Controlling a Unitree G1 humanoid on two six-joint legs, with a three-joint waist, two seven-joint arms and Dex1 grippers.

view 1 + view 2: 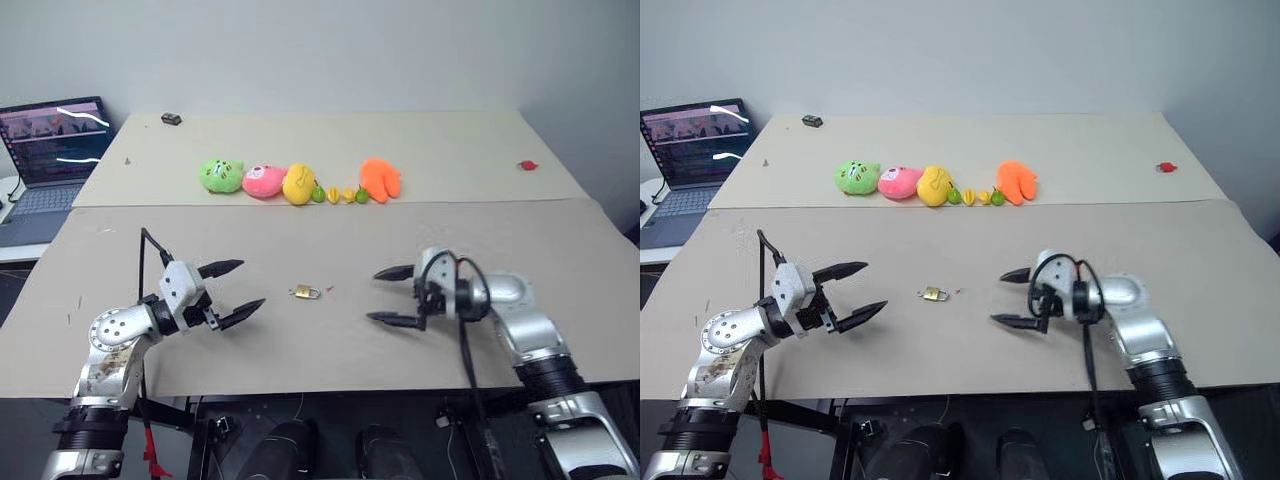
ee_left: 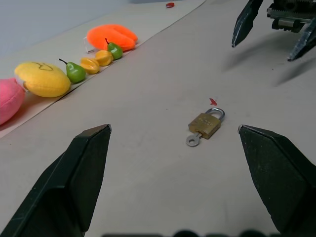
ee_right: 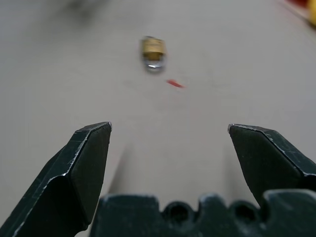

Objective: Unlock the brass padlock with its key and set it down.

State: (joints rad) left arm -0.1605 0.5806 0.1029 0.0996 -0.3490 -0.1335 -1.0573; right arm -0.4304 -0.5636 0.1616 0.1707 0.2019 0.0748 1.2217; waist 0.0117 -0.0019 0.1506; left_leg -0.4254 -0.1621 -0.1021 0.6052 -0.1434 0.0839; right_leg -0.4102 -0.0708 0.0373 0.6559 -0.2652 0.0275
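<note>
The laptop [image 1: 50,160] at the far left is cut by the picture's edge, and its screen content is too small to read. The small dark object [image 1: 171,119] at the worktop's [image 1: 300,340] far side and the red bit [image 1: 527,165] near its right edge are too small to identify. In the right wrist view the brass padlock [image 3: 152,52] is blurred, so its shackle cannot be judged.
</note>
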